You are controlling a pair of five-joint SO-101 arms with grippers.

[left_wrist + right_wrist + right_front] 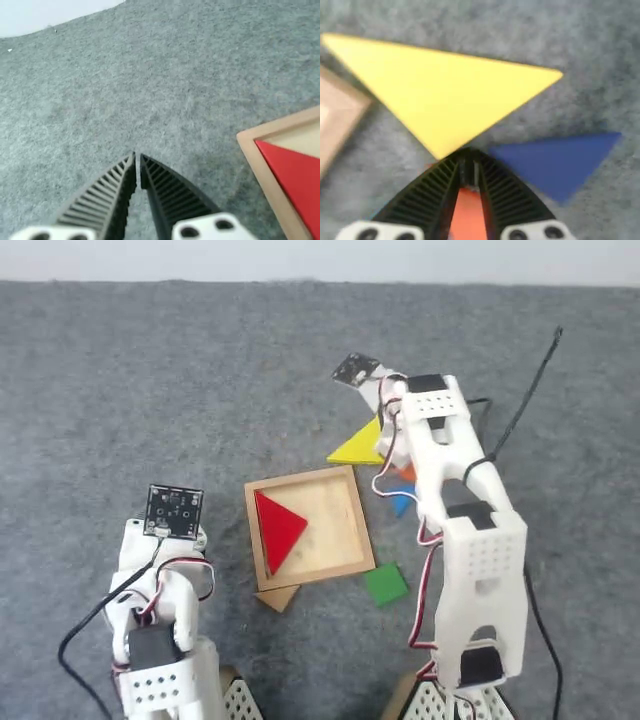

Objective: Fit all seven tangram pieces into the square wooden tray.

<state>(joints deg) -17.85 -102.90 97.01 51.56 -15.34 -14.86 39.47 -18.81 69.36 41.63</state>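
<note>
My right gripper [468, 156] is clenched to a narrow slit, and the orange piece [468, 212] shows through it from underneath. Its tip sits at a corner of the yellow triangle [445, 95], with the blue triangle [560, 160] just beside. My left gripper [138, 156] is closed on nothing over the grey carpet [150, 75], at the tray's 9 o'clock. The wooden tray [300, 480] holds the red triangle [277, 528] against its 9 o'clock side. From the tray, yellow lies at 1 o'clock, blue at 3, the green square [385, 583] at 4, and a tan triangle [278, 597] by the 7 o'clock corner.
</note>
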